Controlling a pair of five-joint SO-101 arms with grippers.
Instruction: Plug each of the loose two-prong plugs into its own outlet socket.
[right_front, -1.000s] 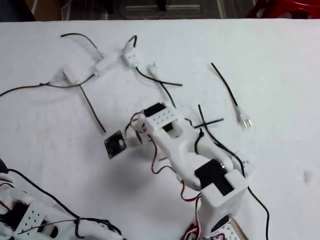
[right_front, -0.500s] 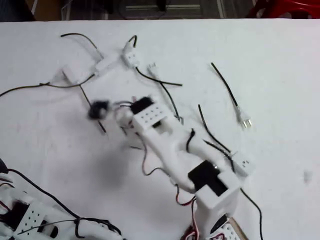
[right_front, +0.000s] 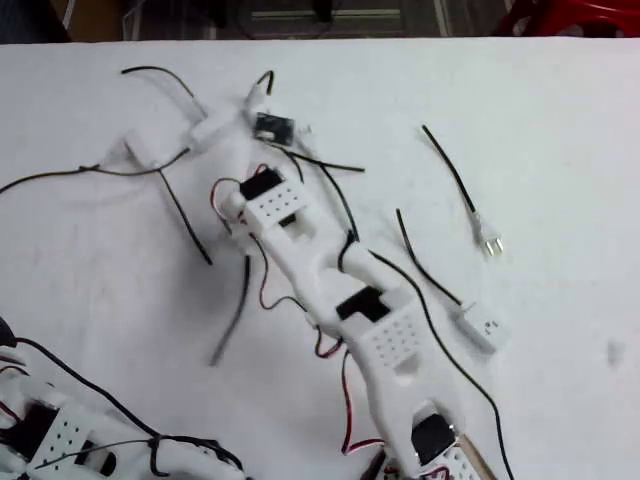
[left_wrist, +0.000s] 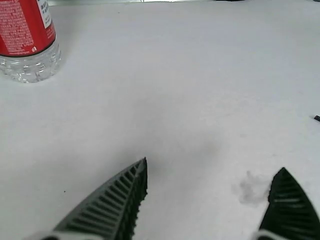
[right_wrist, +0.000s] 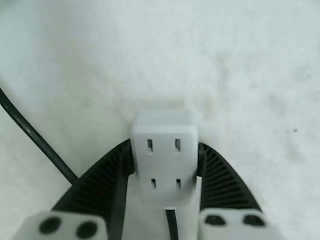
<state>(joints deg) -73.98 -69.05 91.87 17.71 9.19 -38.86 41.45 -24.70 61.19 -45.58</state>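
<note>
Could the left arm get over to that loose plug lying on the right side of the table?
Probably not easily. The left arm's tool hangs open over bare table, while the plug lies far across it, and the right arm stretches across the middle between them.

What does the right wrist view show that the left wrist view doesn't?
Right wrist but not left wrist: the right claw closed on a white socket block, fingers against both its sides, with a black cord lying beside it. Left wrist but not right wrist: the left claw open with nothing between its fingers, and a bottle with a red label standing farther off. Both: the white table.
</note>
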